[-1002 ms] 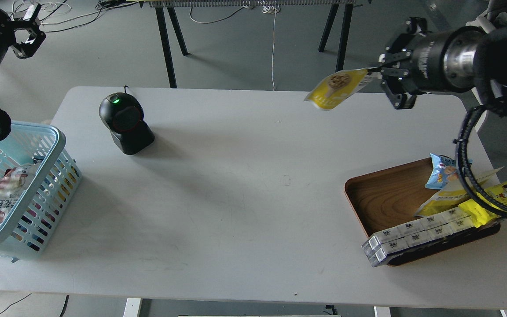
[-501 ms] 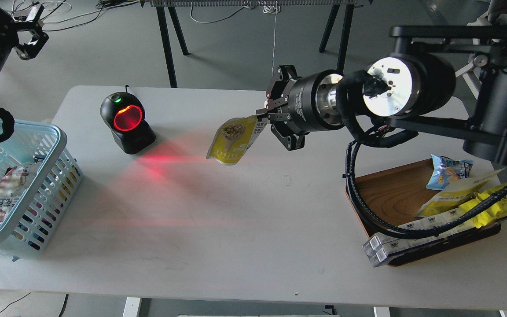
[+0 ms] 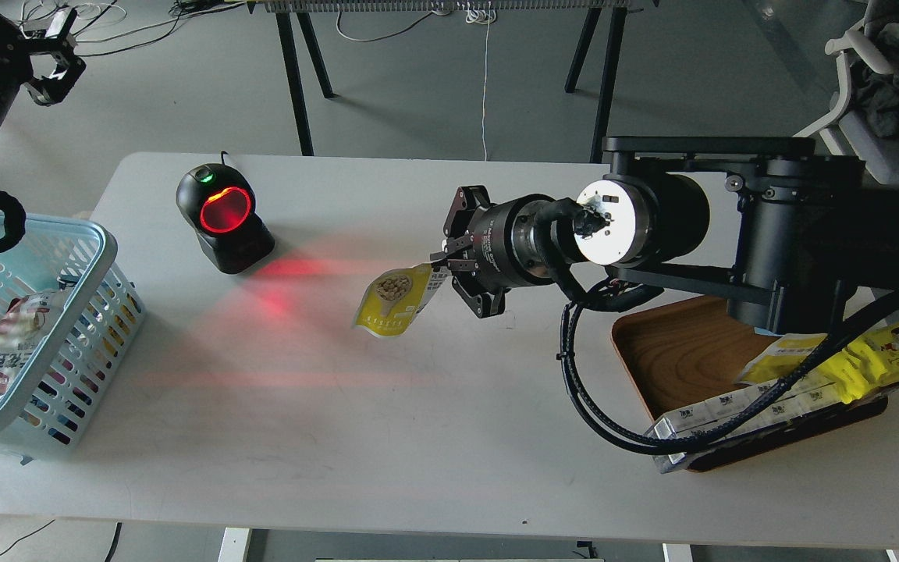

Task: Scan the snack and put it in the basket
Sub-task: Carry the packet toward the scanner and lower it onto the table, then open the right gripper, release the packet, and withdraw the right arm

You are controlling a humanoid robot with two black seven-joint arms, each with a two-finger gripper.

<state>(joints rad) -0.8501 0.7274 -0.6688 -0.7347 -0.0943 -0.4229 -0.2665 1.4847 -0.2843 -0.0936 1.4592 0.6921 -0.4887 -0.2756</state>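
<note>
1. The right gripper (image 3: 443, 265) pinches the white printed top edge of the snack (image 3: 392, 301), jaws closed on it.
2. The pouch hangs from the jaws toward 8 o'clock, above the white table (image 3: 387, 437).
3. The barcode scanner (image 3: 223, 218) glows red at 10 o'clock from the pouch.
4. The basket (image 3: 98, 257) sits at 9 o'clock.
5. The left gripper (image 3: 55, 51) is spread.

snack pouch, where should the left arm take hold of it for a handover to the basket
Probably the free yellow bottom edge of the snack pouch, approached from the scanner side. The right gripper pinches the white top edge, so the pouch hangs leftward, its lower half clear. It is flat, so the jaws should close across its faces.
</note>
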